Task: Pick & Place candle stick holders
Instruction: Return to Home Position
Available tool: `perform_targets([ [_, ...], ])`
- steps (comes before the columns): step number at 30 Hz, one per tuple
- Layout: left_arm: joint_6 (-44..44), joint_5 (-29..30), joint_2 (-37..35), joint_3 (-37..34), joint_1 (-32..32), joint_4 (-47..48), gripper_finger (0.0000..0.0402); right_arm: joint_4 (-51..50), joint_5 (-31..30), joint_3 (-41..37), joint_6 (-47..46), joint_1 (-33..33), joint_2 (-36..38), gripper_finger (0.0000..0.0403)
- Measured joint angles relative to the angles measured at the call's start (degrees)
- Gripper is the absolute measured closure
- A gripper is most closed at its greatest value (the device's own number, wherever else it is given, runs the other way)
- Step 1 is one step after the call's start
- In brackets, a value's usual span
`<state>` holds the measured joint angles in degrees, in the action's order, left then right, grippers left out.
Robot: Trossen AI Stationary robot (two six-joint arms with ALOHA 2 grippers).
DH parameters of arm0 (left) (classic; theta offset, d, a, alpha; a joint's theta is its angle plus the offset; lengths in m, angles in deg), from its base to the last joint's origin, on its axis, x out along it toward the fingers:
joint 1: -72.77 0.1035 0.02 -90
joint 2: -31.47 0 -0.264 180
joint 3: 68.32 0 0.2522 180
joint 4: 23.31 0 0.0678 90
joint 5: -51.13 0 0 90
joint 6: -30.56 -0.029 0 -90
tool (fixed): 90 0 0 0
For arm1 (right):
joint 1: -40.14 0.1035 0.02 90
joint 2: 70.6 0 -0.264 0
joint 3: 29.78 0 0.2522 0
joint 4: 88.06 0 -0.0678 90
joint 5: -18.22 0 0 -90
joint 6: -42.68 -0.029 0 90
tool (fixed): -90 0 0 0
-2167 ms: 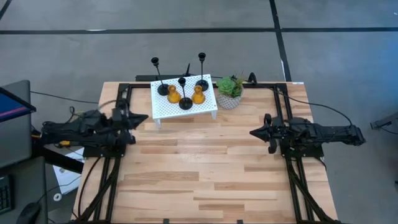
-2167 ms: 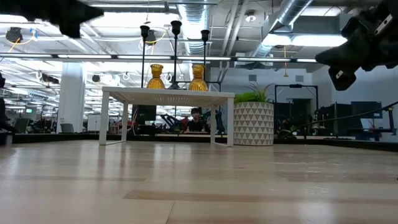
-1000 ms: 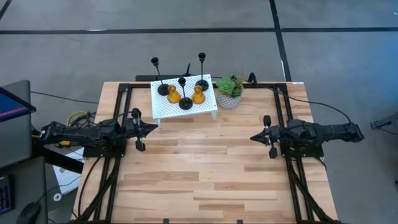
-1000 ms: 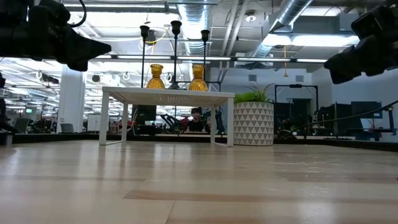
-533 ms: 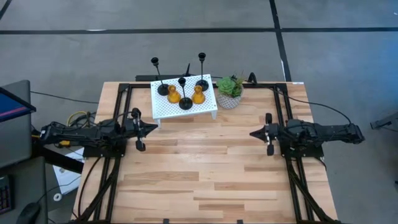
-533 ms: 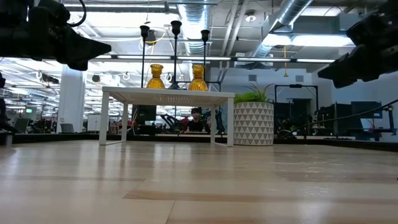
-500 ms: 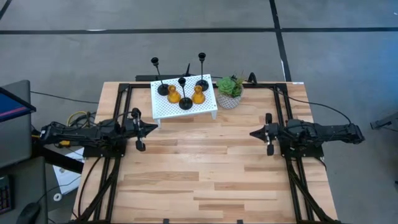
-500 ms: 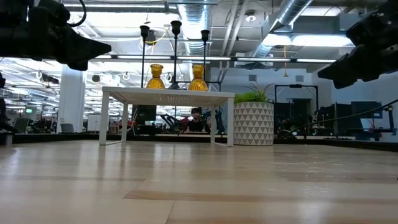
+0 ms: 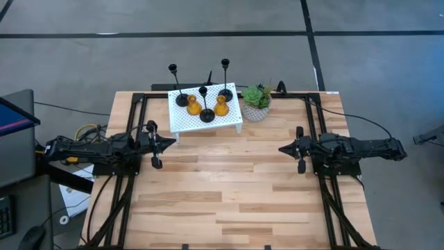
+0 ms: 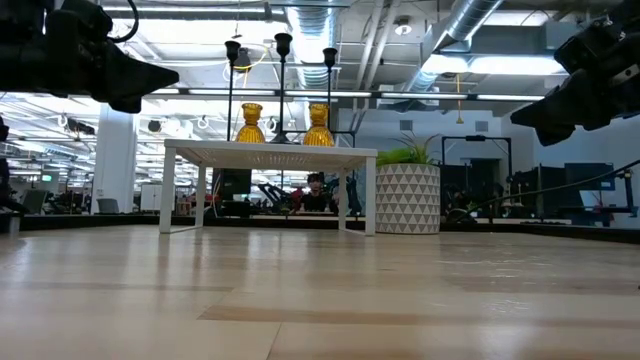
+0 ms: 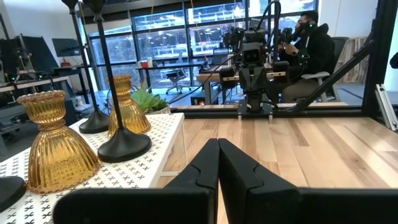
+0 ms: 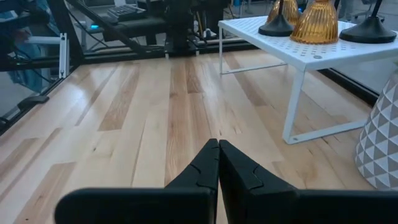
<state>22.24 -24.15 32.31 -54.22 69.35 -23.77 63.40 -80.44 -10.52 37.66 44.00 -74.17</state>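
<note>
All five candle stick holders [image 9: 206,104] are seen standing on the white shelf [image 9: 187,123] at the far edge of the bench [image 9: 222,194]. The left pincer [image 9: 165,142] and right pincer [image 9: 281,148], each pressed together, are held well apart from them, at opposite sides.

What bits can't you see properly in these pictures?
Right wrist view: the candle holders on the white shelf are cut off by the picture's top edge.
Left wrist view: one black holder is cut by the corner; the plant is half hidden behind an amber holder.
Low view: the left arm and right arm run off the picture's edges.
</note>
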Motion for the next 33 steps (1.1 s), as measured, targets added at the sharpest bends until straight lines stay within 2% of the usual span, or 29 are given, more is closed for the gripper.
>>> perform_targets([
  [10, 0.0, 0.0, 0.0, 0.0, 0.0, 0.0, 0.0396, 0.0, 0.0, 0.0, 0.0, 0.0, 0.0, 0.0403],
  [17, 0.0, 0.1, 0.0, 0.0, -3.1, 0.0, 0.0396, 0.0, 0.0, 0.0, 0.0, 0.0, 0.0, 0.0403],
  [33, 0.0, 0.2, 0.0, 0.0, -3.1, 0.0, 0.0396, 0.0, 0.0, 0.0, 0.0, 0.0, 0.0, 0.0403],
])
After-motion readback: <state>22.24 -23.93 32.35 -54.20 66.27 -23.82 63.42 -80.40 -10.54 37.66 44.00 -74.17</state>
